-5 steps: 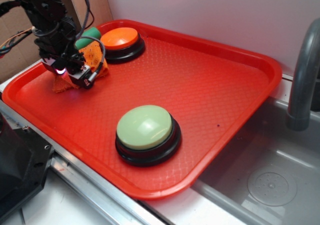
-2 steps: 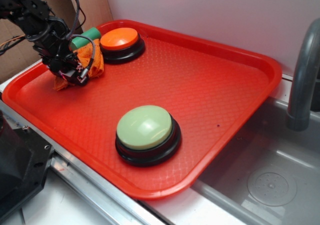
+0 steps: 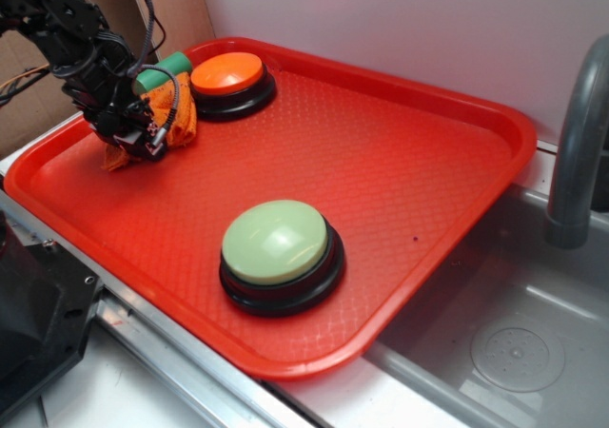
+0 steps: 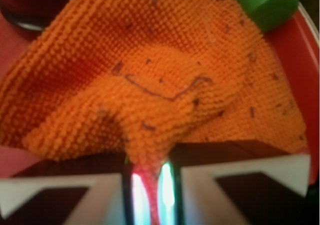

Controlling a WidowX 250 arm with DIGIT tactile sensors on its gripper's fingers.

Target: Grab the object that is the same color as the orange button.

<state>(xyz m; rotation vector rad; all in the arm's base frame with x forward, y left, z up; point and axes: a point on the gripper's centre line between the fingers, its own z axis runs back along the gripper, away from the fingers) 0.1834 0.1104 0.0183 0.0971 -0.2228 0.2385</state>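
Note:
The orange cloth rag (image 3: 178, 116) lies bunched at the tray's back left corner, just left of the orange button (image 3: 228, 72). It fills the wrist view (image 4: 165, 80) with its knitted weave. My gripper (image 3: 136, 139) is down on the rag's left part, and in the wrist view (image 4: 149, 185) its jaws stand close together with a fold of the rag pinched between them. The button's black base shows as a dark rim (image 4: 35, 20) at the top left of the wrist view.
A green cylinder (image 3: 164, 70) lies behind the rag, also at the wrist view's top right (image 4: 267, 4). A pale green domed button (image 3: 278, 248) sits at the front of the red tray (image 3: 428, 181). A sink basin (image 3: 504, 342) and grey faucet (image 3: 580, 133) are to the right.
My gripper has stayed down on the rag and shut on a fold of it. The rag has bunched up slightly. In the last half second it barely moves.

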